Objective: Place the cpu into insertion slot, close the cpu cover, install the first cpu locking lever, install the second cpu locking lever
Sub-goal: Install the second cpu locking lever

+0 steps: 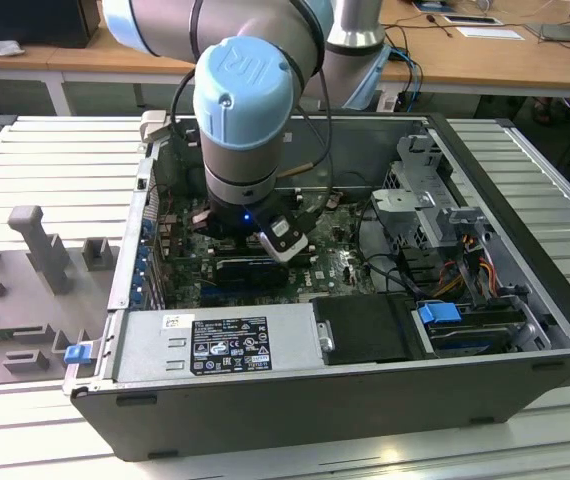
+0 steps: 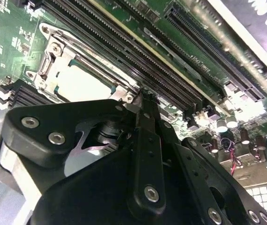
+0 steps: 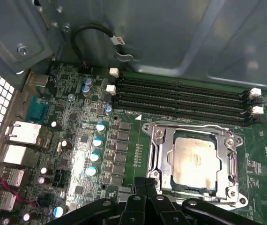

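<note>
Evidently the cpu (image 3: 193,156) sits in the slot (image 3: 164,161) with the cover (image 3: 230,165) down over it, framing its face. The gripper (image 3: 147,188), fingers pressed together and empty, hovers at the socket's edge (presumably to work a lever).

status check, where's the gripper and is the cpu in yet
Gripper shut, empty, low at the socket's edge. Cpu seated in slot, cover down around it. Nothing in the way.

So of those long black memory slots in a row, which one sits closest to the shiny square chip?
The memory slot that runs right along the silvery cpu cover framing the cpu; the other slots lie beyond it, toward the grey case wall.
</note>
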